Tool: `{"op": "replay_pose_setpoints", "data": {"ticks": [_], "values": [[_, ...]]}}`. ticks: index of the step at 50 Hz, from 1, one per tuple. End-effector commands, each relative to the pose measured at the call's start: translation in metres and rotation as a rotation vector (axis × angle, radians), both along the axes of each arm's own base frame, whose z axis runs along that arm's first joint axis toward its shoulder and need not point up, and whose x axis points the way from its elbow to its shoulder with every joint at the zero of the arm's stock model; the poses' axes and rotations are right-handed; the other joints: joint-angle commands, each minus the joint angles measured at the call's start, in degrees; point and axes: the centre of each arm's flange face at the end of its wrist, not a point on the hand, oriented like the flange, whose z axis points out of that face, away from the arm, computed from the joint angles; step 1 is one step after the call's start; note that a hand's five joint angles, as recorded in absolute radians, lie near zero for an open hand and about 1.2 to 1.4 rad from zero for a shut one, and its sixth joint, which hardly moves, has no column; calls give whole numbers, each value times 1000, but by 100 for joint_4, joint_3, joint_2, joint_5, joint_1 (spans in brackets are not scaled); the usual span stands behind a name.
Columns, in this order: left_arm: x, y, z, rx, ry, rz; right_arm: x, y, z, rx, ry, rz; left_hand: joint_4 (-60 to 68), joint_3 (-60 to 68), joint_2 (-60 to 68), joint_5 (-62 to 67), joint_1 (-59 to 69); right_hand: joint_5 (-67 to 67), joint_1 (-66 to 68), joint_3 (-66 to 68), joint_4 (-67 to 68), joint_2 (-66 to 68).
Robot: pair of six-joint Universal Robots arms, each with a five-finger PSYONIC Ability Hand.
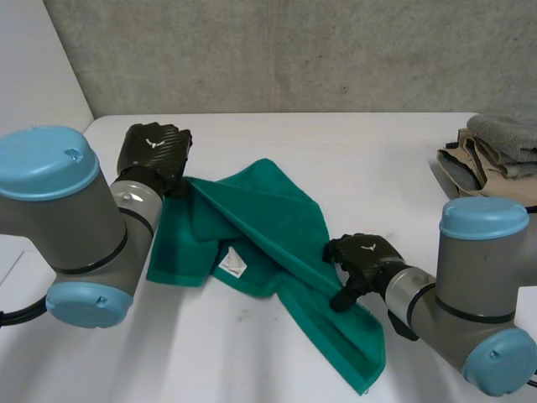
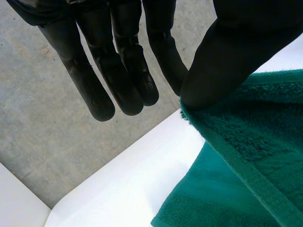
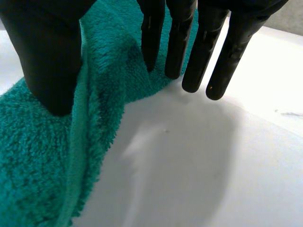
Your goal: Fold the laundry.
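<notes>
A green towel (image 1: pixel 252 218) lies rumpled across the middle of the white table (image 1: pixel 361 155), a white label (image 1: pixel 232 264) showing on its near fold. My left hand (image 1: pixel 155 151) is at the towel's far left corner. In the left wrist view its thumb (image 2: pixel 227 61) pins the hemmed corner of the towel (image 2: pixel 246 156), held a little off the table, while the fingers (image 2: pixel 118 80) stay straight. My right hand (image 1: pixel 365 256) rests on the towel's right side. In its own view the thumb (image 3: pixel 47 61) presses the towel (image 3: pixel 38 156) and straight fingers (image 3: pixel 208 52) touch its edge.
A pile of grey and beige clothes (image 1: pixel 495 155) sits at the table's far right edge. A concrete wall (image 1: pixel 294 50) runs behind the table. Bare tabletop (image 3: pixel 199 156) lies beside my right hand.
</notes>
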Motion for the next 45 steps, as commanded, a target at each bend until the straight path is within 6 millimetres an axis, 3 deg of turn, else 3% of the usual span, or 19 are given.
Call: {"op": "replay_pose_setpoints", "data": {"ticks": [1,5,8,9,10,11,12,14,16,17,18,21,25,29,32,36,40,41,45], "values": [[1,-7,-7,13,-12,4,9,3,2,-61,0,23,1125,1200,1160,1396,1473,4876,5207,4742,4743,4732],[-1,-17,-16,19,-23,8,19,-18,24,-188,-33,31,1125,1200,1160,1396,1473,4885,5215,4750,4751,4740],[-8,-36,-13,-28,-1,13,27,-45,53,-350,-12,49,1125,1200,1160,1396,1473,4885,5215,4750,4751,4740],[-11,-42,-8,-53,9,12,34,-60,75,-468,8,57,1125,1200,1160,1396,1473,4885,5215,4750,4751,4740],[-14,-48,-2,-86,21,9,36,-68,85,-524,25,57,1125,1200,1160,1396,1473,4885,5215,4750,4751,4740],[-19,-66,22,-190,51,3,39,-75,97,-588,40,52,1125,1200,1160,1396,1473,4885,5215,4750,4751,4740],[-20,-70,29,-221,58,1,41,-85,111,-668,61,39,1125,1200,1160,1396,1473,4885,5215,4750,4751,4740],[-17,-95,82,-452,101,5,50,-111,162,-958,135,-7,1125,1200,1160,1396,1473,4885,5215,4750,4751,4740],[-16,-102,124,-650,159,-8,55,-123,203,-1198,137,-62,1125,1200,1160,1396,1473,4885,5215,4750,4751,4740],[-16,-102,131,-690,170,-12,58,-125,225,-1338,109,-107,1125,1200,1160,1396,1473,4885,5215,4750,4751,4740],[-16,-101,145,-773,197,-24,57,-126,234,-1388,92,-131,1125,1200,1160,1396,1473,4885,5215,4750,4751,4740],[-16,-95,162,-871,233,-35,55,-122,253,-1489,37,-178,1125,1200,1160,1396,1473,4885,5215,4750,4751,4740],[-14,-81,160,-862,229,-49,56,-115,238,-1435,56,-149,1125,1200,1160,1396,1473,4885,5215,4750,4751,4740],[-10,-70,134,-775,193,-64,51,-104,211,-1330,104,-113,1125,1200,1160,1396,1473,4885,5215,4750,4751,4740],[-9,-58,98,-670,145,-92,46,-95,187,-1238,151,-80,1125,1200,1160,1396,1473,4885,5215,4750,4751,4740],[-5,-39,51,-536,81,-129,32,-76,124,-984,276,1,1125,1200,1160,1396,1473,4885,5215,4750,4751,4740],[0,-22,4,-399,29,-161,17,-54,76,-762,360,54,1125,1200,1160,1396,1473,4885,5215,4750,4751,4740],[2,-15,-13,-346,11,-167,15,-50,69,-722,368,61,1125,1200,1160,1396,1473,4885,5215,4750,4751,4740],[4,1,-50,-228,-31,-189,5,-31,37,-553,364,88,1125,1200,1160,1396,1473,4885,5215,4750,4751,4740]]}}
